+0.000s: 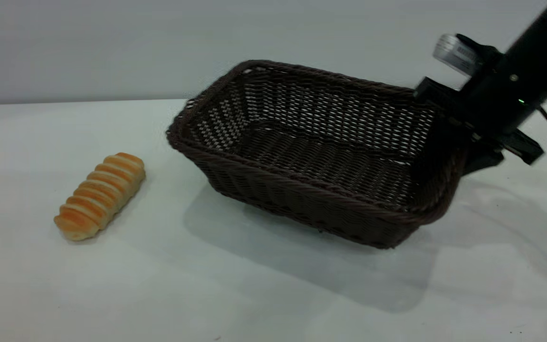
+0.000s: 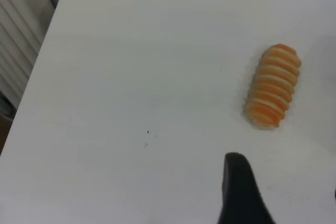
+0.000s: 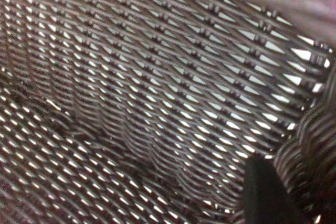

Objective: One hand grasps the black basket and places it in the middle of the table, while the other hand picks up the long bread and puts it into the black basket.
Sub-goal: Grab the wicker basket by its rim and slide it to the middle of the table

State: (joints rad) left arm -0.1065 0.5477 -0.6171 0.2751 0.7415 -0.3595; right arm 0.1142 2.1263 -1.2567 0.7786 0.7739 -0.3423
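Right gripper [image 1: 449,142] pinches the black basket [image 1: 311,156] end wall; basket tilted, 1-wall hold may slip. Left gripper [image 2: 241,192] state: part open, empty.

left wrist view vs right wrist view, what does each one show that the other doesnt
Only the left wrist view shows the long bread lying on the bare white table, with one dark finger of the left gripper short of it. Only the right wrist view shows the black basket, its open weave filling the picture, with one finger of the right gripper against the wall. Both show a single dark fingertip and nothing of the other arm.
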